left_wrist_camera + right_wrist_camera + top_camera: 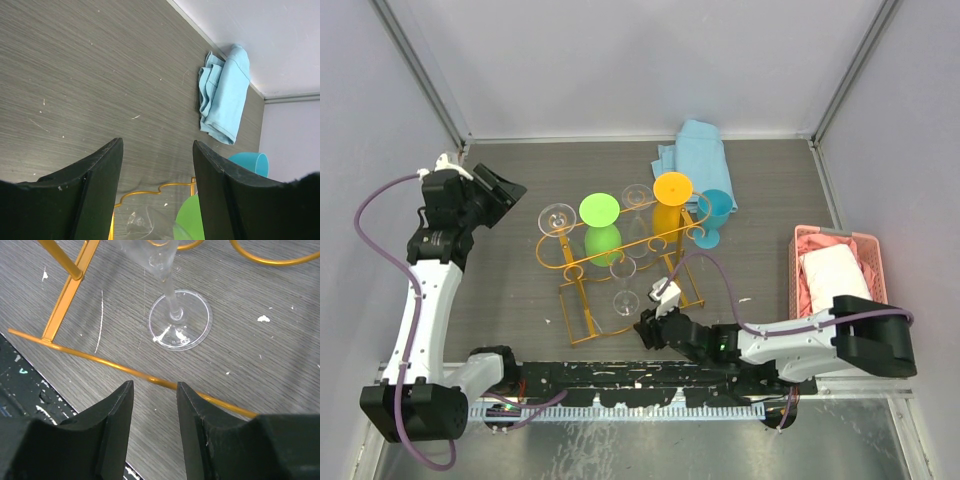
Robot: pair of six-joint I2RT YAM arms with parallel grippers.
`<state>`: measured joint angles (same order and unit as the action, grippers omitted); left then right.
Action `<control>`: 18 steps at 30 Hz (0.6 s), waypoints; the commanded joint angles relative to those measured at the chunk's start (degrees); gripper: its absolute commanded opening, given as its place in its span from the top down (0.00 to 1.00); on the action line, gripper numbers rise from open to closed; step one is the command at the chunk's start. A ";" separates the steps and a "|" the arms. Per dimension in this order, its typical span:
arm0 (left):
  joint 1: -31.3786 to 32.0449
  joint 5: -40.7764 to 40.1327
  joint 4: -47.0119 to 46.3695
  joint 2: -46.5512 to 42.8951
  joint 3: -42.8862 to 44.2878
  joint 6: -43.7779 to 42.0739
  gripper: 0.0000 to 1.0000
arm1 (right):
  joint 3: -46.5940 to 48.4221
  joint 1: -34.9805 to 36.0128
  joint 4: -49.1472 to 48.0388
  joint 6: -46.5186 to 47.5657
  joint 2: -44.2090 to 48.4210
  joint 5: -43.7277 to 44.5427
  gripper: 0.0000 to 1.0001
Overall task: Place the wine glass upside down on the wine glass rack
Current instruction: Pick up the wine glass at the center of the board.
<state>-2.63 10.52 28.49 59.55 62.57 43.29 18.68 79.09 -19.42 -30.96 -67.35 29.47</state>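
The wine glass [623, 285], clear, stands upright on the table inside the base of the orange-gold wine glass rack [582, 252]. In the right wrist view its foot [179, 322] rests on the wood just past the rack's near base rail [100, 362]. My right gripper [643, 324] [155, 384] is low at that rail, open, with nothing between its fingers. My left gripper [506, 190] [157, 142] hovers left of the rack, part open and empty, with the rack's top rail [150, 195] below it.
A clear glass [557, 216], a green one [599, 210], another clear one [636, 196] and an orange one [672, 187] hang upside down in the rack. A blue cup [715, 212] stands beside it. A light blue cloth [692, 150] lies behind. A pink basket [798, 262] sits at right.
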 commanded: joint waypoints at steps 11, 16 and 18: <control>0.20 0.81 -3.79 -1.97 -0.70 -1.23 0.41 | 2.40 2.30 -14.65 7.02 -5.48 9.98 0.54; 0.26 0.76 -3.97 -2.15 -0.73 -1.45 0.41 | 2.52 2.55 -18.56 9.60 -6.86 11.36 0.54; 0.28 0.73 -3.93 -2.08 -0.63 -1.51 0.40 | 3.11 2.49 -20.10 10.82 -8.70 12.11 0.56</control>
<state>-2.63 10.74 28.45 58.59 61.56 42.61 19.94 81.19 -32.58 -23.44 -73.93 37.89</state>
